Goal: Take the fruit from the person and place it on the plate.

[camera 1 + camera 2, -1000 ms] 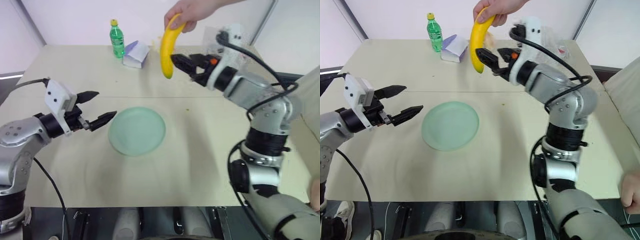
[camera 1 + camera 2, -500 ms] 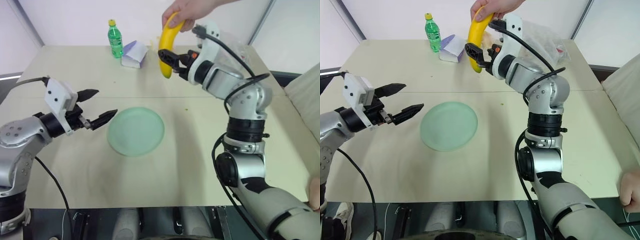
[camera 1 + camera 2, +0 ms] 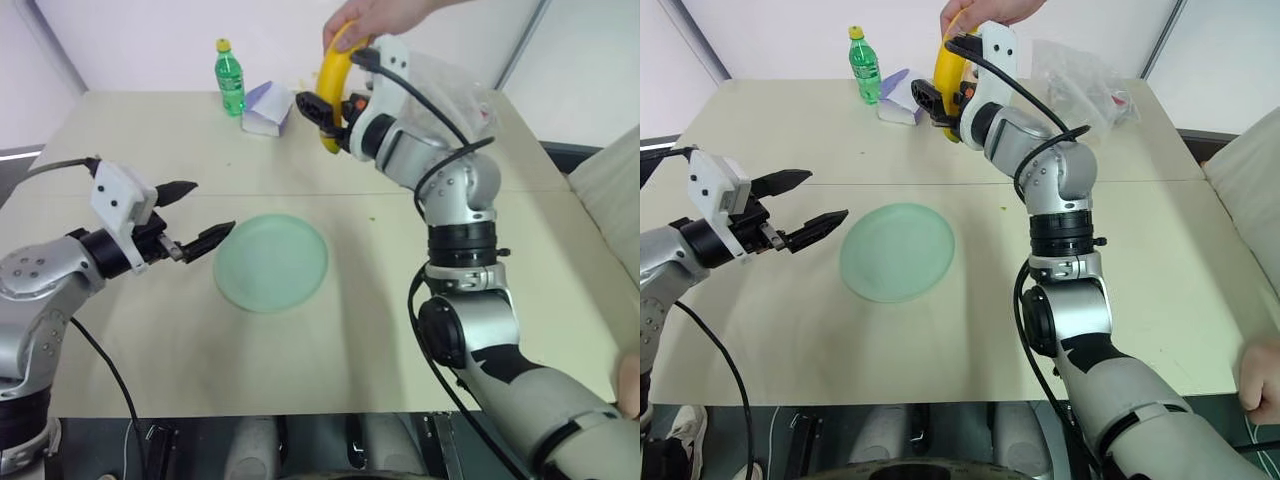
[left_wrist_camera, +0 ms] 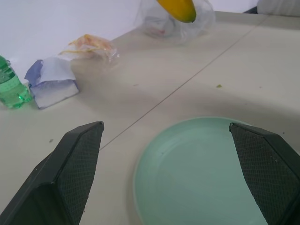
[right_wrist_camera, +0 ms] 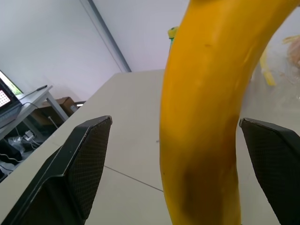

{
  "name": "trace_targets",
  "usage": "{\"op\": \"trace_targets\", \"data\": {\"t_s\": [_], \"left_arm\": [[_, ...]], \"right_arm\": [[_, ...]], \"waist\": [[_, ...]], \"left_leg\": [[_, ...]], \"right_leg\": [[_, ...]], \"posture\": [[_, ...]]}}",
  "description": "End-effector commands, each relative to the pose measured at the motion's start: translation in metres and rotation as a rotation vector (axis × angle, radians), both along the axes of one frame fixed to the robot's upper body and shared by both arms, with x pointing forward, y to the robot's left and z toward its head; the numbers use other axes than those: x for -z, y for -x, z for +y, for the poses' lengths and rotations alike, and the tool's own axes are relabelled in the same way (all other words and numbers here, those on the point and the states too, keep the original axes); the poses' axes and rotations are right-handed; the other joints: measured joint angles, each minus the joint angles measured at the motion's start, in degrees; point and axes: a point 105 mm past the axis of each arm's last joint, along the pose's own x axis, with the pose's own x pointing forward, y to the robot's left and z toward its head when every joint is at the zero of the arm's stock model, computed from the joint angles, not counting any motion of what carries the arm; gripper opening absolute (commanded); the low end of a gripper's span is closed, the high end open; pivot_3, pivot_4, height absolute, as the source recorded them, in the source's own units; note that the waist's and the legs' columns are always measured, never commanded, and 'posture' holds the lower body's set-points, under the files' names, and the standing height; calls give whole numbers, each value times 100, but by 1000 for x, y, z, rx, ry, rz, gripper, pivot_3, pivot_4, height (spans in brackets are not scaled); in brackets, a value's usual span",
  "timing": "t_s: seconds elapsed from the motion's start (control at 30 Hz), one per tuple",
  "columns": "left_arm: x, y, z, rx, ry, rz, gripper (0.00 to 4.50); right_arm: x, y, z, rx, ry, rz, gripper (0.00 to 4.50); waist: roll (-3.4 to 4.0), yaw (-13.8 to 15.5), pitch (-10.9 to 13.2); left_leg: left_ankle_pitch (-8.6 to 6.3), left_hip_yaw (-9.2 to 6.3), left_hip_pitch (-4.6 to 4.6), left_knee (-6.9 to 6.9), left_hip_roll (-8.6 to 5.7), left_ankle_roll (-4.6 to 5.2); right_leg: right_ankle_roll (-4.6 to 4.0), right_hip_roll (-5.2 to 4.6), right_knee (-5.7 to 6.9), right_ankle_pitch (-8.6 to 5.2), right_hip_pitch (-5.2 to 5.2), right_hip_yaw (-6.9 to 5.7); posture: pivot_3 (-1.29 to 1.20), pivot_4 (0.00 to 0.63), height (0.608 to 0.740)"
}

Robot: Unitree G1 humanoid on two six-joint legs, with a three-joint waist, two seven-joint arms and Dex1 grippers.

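A person's hand holds the fruit, a long yellow banana, by its top end above the far side of the table. My right gripper is open and straddles the banana's lower half; in the right wrist view the banana stands between the two fingers with a gap on each side. The pale mint-green plate lies bare on the table's middle. My left gripper hovers open just left of the plate, pointing at it, with nothing between its fingers.
A green bottle and a white-and-purple box stand at the table's far edge. A crumpled clear bag lies at the back right, and a wrapped orange item to the right of the box. Another hand rests by the near right edge.
My right gripper has moved left and forward from beside the banana until its fingers stand on both sides of it. The person's hand, the plate and my left gripper have stayed put.
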Motion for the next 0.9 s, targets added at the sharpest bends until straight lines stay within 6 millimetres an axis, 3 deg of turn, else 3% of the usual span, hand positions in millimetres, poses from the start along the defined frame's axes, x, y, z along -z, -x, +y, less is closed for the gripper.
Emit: {"op": "trace_targets", "data": {"t_s": [0.03,0.13,0.37,0.47,0.57,0.73,0.9], "left_arm": [[-12,6,0,-3,-5,-48,4500],[-11,6,-2,-3,-5,-45,4500],[-12,6,1,-11,-7,-45,4500],[-11,7,5,-16,-16,-39,4500],[-11,9,9,-18,-22,-26,4500],[-12,13,19,-40,-21,-9,4500],[-8,14,21,-45,-40,9,4500]], "right_arm": [[-23,4,4,1,-9,-86,2696],[-23,4,5,-3,-8,-93,1311],[-21,5,6,-11,0,-90,1284],[-8,12,1,-77,49,-55,1284],[15,28,-1,-173,149,-31,1284],[49,74,-5,-363,309,14,1284],[83,96,-6,-437,399,121,1284]], "waist": [[0,1,0],[0,0,0],[0,1,0],[0,2,0],[0,29,0],[1,15,1],[0,6,0]], "left_leg": [[0,0,0,-1,0,0],[0,0,0,-1,0,0],[0,0,0,-2,0,0],[0,0,-1,-4,0,0],[0,-2,-2,-6,0,0],[0,-5,-4,-14,0,1],[0,-7,3,-25,2,1]], "right_leg": [[0,0,-1,0,0,0],[0,0,-3,0,0,0],[0,-1,-3,0,0,0],[0,-1,-6,0,0,0],[0,-3,-14,0,3,-2],[0,-5,-21,0,1,-2],[-1,1,-20,0,0,-3]], "posture": [[0,150,731],[0,150,731],[0,150,731],[0,150,731],[0,150,731],[0,150,731],[0,150,731]]}}
